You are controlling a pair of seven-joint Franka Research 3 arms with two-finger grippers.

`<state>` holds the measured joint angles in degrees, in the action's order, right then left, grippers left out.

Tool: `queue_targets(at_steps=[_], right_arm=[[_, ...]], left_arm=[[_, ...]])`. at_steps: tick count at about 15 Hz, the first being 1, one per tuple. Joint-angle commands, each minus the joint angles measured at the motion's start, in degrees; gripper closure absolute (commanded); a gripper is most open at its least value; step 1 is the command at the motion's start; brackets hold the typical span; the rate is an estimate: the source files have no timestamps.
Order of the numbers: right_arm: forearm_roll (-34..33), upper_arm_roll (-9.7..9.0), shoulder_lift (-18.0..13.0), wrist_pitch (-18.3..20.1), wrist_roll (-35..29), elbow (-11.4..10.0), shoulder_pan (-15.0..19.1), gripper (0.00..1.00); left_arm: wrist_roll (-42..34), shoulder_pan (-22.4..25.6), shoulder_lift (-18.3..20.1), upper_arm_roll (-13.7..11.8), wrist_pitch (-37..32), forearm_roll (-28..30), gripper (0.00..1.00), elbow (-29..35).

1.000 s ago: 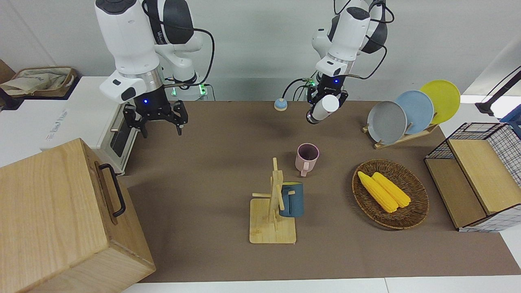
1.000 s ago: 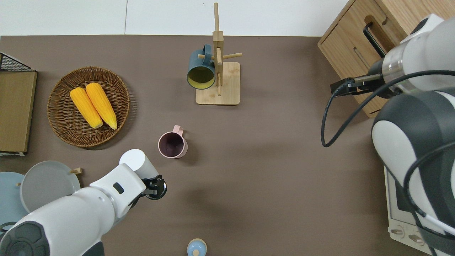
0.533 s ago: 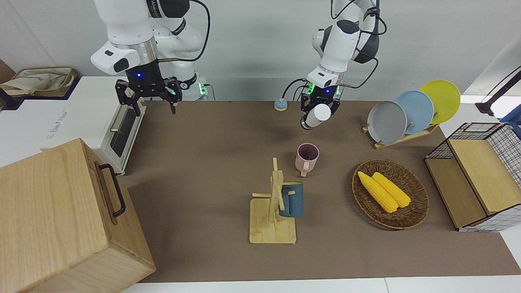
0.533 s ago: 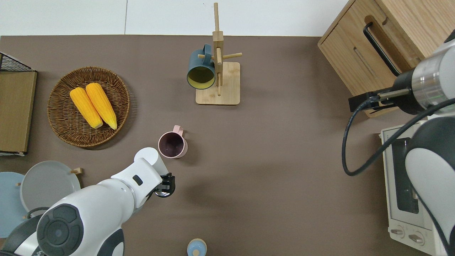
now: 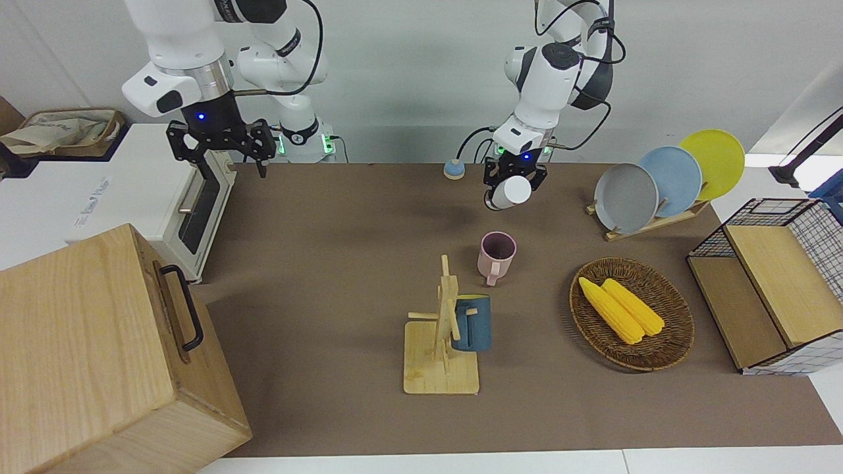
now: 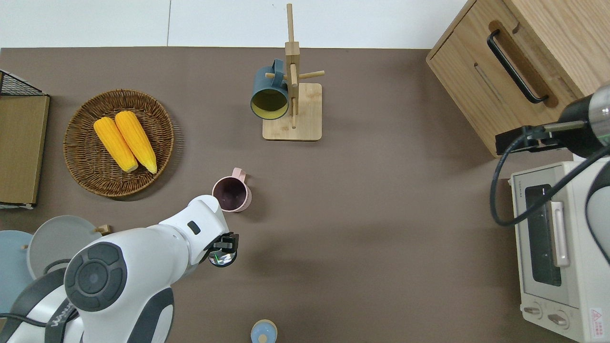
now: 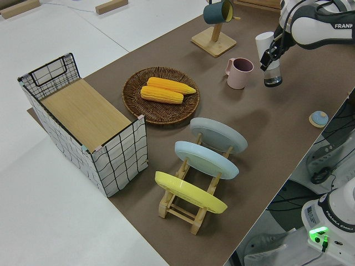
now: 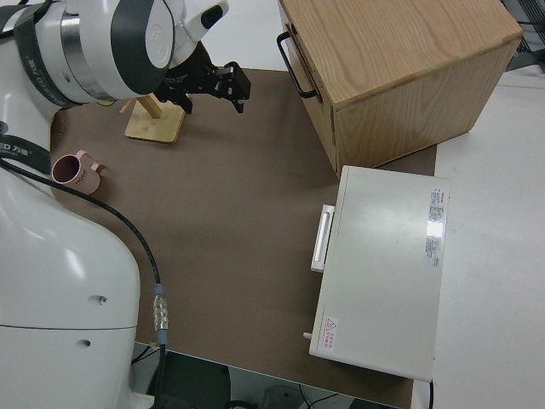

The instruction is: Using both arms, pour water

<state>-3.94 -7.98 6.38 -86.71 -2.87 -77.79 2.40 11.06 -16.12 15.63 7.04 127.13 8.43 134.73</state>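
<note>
So the left gripper (image 5: 508, 179) is clamped round a white-topped clear bottle (image 7: 268, 59), held tilted up in the air. From overhead the bottle sits over bare mat right next to the pink mug (image 6: 232, 194), on the side of it nearer the robots, and the bottle's white end reaches about to the mug's rim. Can't see any water coming out, no stream visible in any view.

The pink mug stands upright roughly mid-tabletop, handle pointing away from the robots. Can't tell if there's anything in it, the inside just looks dark.

The right gripper (image 5: 220, 143) is up high at the right arm's end of the tabletop, fingers spread wide apart and holding nothing, above bare mat in front of the white toaster oven (image 6: 556, 247) near the robots' edge.

Other stuff: a wooden mug tree (image 6: 291, 90) toward the edge farthest from the robots, with a dark blue mug (image 6: 268, 93) hanging on it. A wicker basket (image 6: 81, 164) with two corn cobs (image 6: 125, 140) toward the left arm's end. A plate rack (image 7: 191, 204) holding grey, blue and yellow plates at the left arm's end near the robots' edge. A big wooden box (image 5: 85, 349) with a black handle at the corner by the right arm's end, farthest from the robots
</note>
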Motion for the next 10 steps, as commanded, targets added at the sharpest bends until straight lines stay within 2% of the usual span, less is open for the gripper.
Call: queue_targets(at_steps=[1, 5, 8, 10], right_arm=[[1.5, -0.89, -1.4, 1.3, 1.0, -1.5, 3.4, 0.009], [2.2, -1.42, -1.4, 1.0, 1.1, -1.5, 2.6, 0.009], [7.1, -1.33, -1.3, 0.7, 0.9, -1.5, 2.9, 0.009], [7.5, -1.33, -1.3, 0.7, 0.9, -1.5, 2.7, 0.009]], left_arm=[[-0.2, -0.4, -2.7, -0.3, -5.5, -0.3, 0.97, -5.1], [0.0, -0.4, -5.8, -0.4, -10.3, -0.9, 0.97, -8.5], [0.3, -0.4, -8.1, -0.4, -12.7, -1.0, 0.97, -11.0], [0.3, -0.3, -9.4, -0.4, -14.1, -1.0, 0.97, -12.1]])
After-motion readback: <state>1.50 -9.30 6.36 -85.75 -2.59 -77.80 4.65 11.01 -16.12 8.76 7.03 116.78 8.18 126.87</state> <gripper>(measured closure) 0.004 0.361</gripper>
